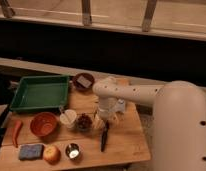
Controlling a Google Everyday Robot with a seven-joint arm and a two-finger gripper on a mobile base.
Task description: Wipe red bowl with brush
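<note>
The red bowl (43, 124), round and orange-red, sits on the left half of the wooden table (123, 142). The brush (104, 139), slim and black, lies on the table right of centre, pointing toward the front edge. My gripper (105, 120) hangs from the white arm just over the brush's far end, well to the right of the red bowl. Its jaws stand open, with nothing held between them. The brush's upper tip is partly hidden by the gripper.
A green tray (38, 92) stands at the back left, a dark maroon bowl (83, 81) just left of the arm. A white cup (69, 118) and a clear bowl of red berries (85, 121) stand between red bowl and gripper. Chili (16, 132), blue sponge (30, 151), fruit (52, 154) and a metal cup (72, 151) line the front.
</note>
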